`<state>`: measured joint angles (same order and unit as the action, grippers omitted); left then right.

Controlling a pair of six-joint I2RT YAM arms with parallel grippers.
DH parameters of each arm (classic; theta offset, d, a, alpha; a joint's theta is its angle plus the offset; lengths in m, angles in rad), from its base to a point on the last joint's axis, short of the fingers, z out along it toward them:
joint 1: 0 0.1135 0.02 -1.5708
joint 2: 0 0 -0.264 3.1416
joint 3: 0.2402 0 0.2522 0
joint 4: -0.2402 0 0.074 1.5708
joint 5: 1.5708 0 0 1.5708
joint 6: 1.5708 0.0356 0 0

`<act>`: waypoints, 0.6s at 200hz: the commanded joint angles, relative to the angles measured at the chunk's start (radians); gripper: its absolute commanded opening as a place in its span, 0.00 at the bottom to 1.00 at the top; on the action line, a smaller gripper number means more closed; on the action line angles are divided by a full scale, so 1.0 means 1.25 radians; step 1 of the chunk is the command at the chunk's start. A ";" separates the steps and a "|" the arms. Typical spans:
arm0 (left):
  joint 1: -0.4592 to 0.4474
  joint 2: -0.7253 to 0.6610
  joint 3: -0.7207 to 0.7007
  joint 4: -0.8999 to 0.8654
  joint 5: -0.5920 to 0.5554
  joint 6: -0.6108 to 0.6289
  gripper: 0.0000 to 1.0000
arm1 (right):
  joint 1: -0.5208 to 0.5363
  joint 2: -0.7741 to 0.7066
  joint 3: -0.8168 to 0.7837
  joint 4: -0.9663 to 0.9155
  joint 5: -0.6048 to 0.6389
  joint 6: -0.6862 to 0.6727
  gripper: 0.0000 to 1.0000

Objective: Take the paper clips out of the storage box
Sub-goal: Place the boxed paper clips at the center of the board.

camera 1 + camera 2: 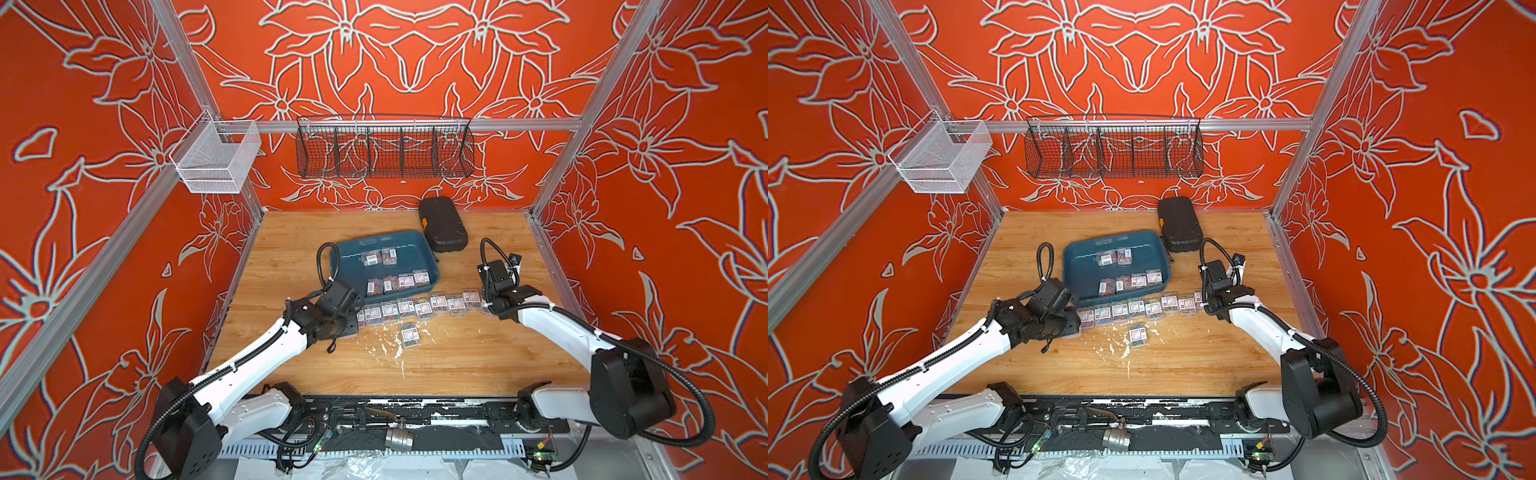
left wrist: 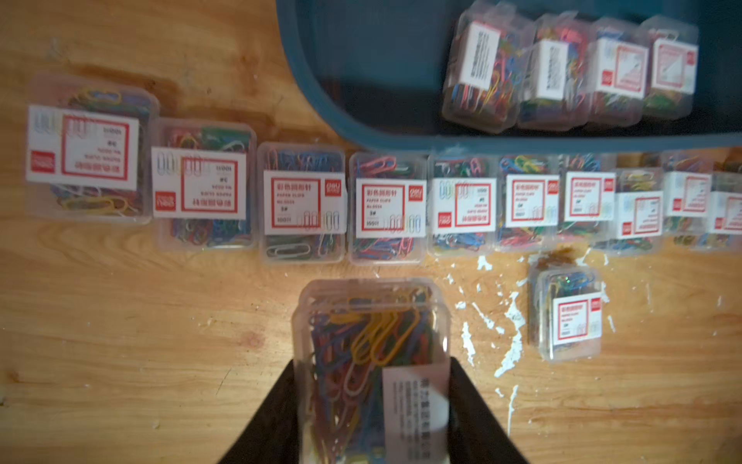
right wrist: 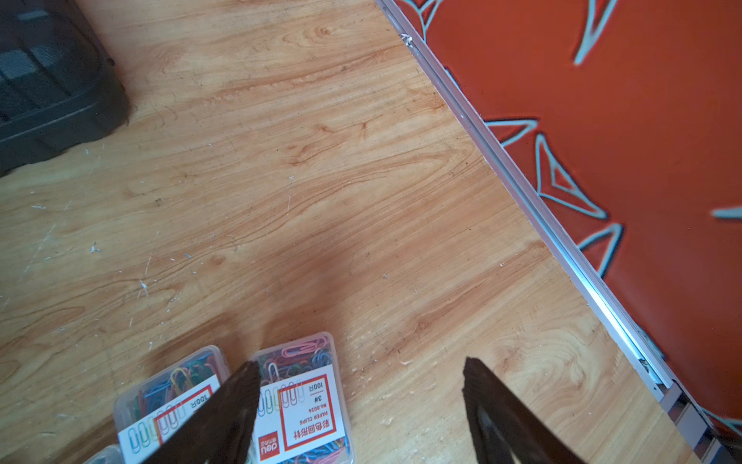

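Left claw (image 2: 371,361) is clamped on a clear box of paper clips (image 2: 369,321), one black finger (image 2: 277,413) on each long side, just outside the robot-facing wall of the teal storage box (image 2: 361,100). Whether this box touches the wooden surface (image 2: 120,341) I cannot tell.

Right claw (image 3: 357,365) stands wide and grips nothing, off the storage box's robot-facing right corner, over the right end of the row of boxes (image 1: 415,308). One labelled box (image 3: 309,405) lies under that gap, close to one finger. A neighbouring box (image 3: 168,393) is partly hidden behind the same finger.

The row runs along the surface just outside the storage box's robot-facing wall, box beside box. A lone box (image 1: 410,335) lies beyond the row, farther from the storage box.

Inside the storage box lie six more: four boxes (image 1: 397,283) side by side against the robot-facing wall, and a pair (image 1: 372,257) near the middle of its floor. A black hard case (image 1: 442,226) sits just beside its far right corner.
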<state>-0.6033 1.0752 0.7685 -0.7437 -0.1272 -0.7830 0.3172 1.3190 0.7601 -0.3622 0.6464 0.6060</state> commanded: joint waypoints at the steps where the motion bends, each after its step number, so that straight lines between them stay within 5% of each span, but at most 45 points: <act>1: -0.013 -0.003 -0.034 0.064 0.004 -0.061 0.40 | -0.001 -0.010 0.012 -0.017 0.002 0.006 0.81; 48: -0.130 0.058 -0.034 0.149 -0.057 -0.155 0.40 | -0.001 -0.010 0.011 -0.016 0.002 0.005 0.81; 120: -0.187 0.136 -0.037 0.245 -0.070 -0.206 0.40 | -0.001 -0.008 0.012 -0.015 0.001 0.006 0.81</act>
<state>-0.8165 1.2049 0.6880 -0.4793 -0.1825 -1.0058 0.3172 1.3186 0.7601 -0.3622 0.6460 0.6060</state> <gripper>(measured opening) 0.470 0.806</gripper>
